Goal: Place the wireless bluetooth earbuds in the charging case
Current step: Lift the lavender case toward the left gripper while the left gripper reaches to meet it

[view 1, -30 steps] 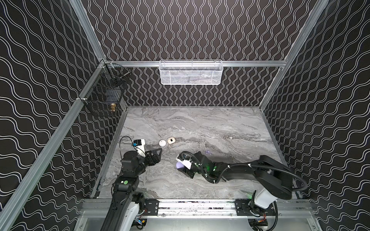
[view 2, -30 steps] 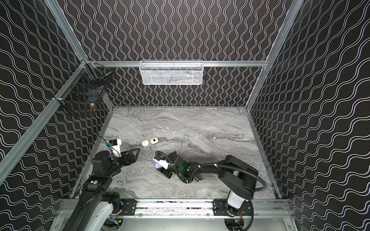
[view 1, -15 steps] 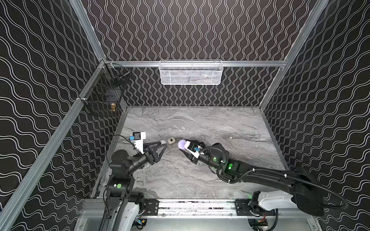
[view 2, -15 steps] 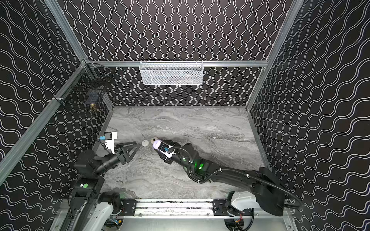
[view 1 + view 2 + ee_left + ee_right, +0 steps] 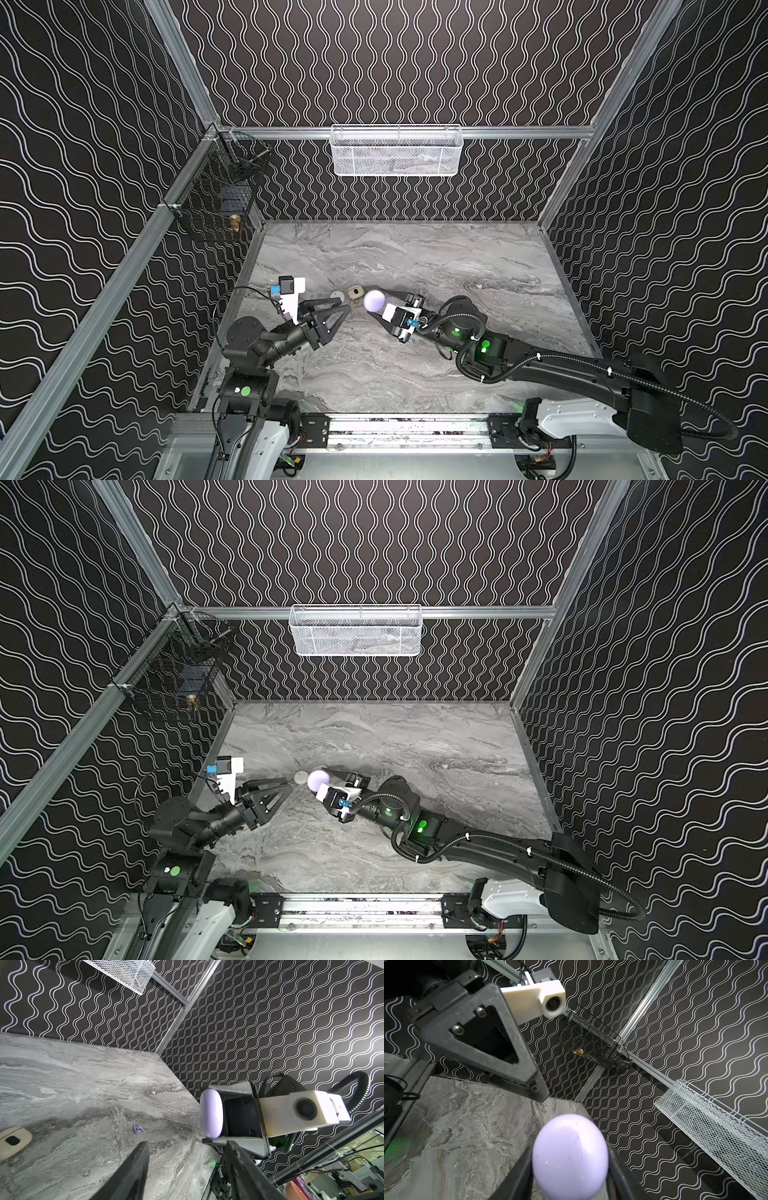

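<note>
Case in half-open right tool

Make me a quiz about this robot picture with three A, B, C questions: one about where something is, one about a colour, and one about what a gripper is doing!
1. Where are the lavender earbuds?
A) in the white mesh basket
B) on the marble table
C) in the black wire basket

2. What colour is the charging case in the right gripper?
A) beige
B) black
C) lavender

3. How is the left gripper?
A) open and empty
B) shut on an earbud
C) shut on the beige case

Answers:
1. B, they lie on the table in the left wrist view.
2. C, a pale purple shell sits between the fingers.
3. A, its fingers stand apart with nothing between them.
</note>
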Motion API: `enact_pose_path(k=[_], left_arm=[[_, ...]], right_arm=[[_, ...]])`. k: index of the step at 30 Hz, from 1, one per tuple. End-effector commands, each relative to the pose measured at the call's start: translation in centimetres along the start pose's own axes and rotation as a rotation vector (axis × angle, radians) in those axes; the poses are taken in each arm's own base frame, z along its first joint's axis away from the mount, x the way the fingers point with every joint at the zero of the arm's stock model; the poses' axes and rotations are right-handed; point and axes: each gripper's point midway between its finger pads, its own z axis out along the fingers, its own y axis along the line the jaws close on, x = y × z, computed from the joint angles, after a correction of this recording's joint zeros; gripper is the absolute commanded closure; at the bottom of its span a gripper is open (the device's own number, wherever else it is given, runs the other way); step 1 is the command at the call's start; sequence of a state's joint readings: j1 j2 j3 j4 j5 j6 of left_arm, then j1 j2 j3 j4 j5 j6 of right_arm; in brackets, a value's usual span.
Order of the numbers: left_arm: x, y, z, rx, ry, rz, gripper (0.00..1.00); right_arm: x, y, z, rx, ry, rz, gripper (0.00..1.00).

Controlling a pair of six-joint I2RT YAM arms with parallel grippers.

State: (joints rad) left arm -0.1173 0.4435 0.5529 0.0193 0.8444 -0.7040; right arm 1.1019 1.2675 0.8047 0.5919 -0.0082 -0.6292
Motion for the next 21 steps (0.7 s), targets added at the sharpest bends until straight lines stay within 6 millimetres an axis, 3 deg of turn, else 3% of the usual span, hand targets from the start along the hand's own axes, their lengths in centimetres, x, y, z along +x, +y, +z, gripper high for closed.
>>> enact_pose_path(k=[1, 9, 21], left_arm=[[-0.1, -0.5, 0.7, 0.034, -0.001, 0.012, 0.39], [2.9, -1.0, 3.6, 0.015, 0.112, 0.078, 0.46], [3.1, -0.7, 4.0, -0.015, 0.118, 0.108, 0.57]], right_arm=[[-0.5, -0.3, 0.2, 0.016, -0.017, -0.036, 0.74], [1.6, -0.7, 1.4, 0.065, 0.061, -0.045, 0.78], [1.3, -0.1, 0.1, 0.043, 0.022, -0.035, 0.77]])
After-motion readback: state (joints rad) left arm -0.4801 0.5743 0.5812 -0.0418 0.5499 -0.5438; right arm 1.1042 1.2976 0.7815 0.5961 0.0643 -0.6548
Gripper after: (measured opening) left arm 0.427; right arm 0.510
